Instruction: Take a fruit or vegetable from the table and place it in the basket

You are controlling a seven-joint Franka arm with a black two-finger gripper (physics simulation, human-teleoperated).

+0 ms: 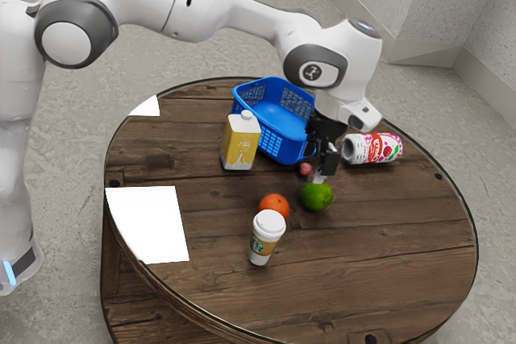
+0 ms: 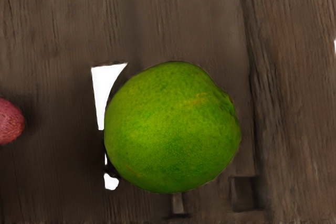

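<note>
Hovering — grpr (image 1: 322,172) nr grn fruit (image 1: 316,197).

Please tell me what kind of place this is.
Probably a plain simulated room for robot practice: a robot arm reaches over a round wooden table, with a bare speckled floor around it.

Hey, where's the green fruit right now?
In the exterior view, the green fruit lies on the wooden table, just to the exterior view's right of the orange fruit. The small reddish one lies between it and the blue basket.
</note>
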